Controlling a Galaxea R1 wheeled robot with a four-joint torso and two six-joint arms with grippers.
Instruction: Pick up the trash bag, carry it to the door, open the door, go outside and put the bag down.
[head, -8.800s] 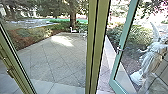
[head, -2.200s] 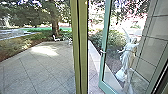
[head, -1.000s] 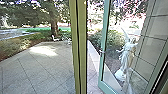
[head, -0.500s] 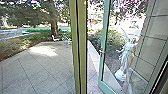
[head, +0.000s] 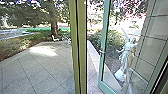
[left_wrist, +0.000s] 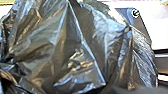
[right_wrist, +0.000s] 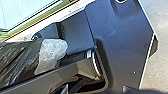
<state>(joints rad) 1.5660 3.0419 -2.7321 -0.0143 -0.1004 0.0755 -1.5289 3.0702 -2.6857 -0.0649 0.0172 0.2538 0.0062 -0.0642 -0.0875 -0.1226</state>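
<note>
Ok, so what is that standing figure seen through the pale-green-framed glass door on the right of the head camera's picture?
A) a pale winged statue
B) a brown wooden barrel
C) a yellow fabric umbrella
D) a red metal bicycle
A: a pale winged statue in long robes shows through the pale-green-framed glass door, beside a wall of pale slabs.

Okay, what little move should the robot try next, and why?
Probably a slight shift to the robot's right: the olive-green upright post stands almost straight ahead, while the teal-framed glass door stands open to the right of it. The shiny black plastic trash bag looms large by the left wrist, so extra clearance might help.
</note>
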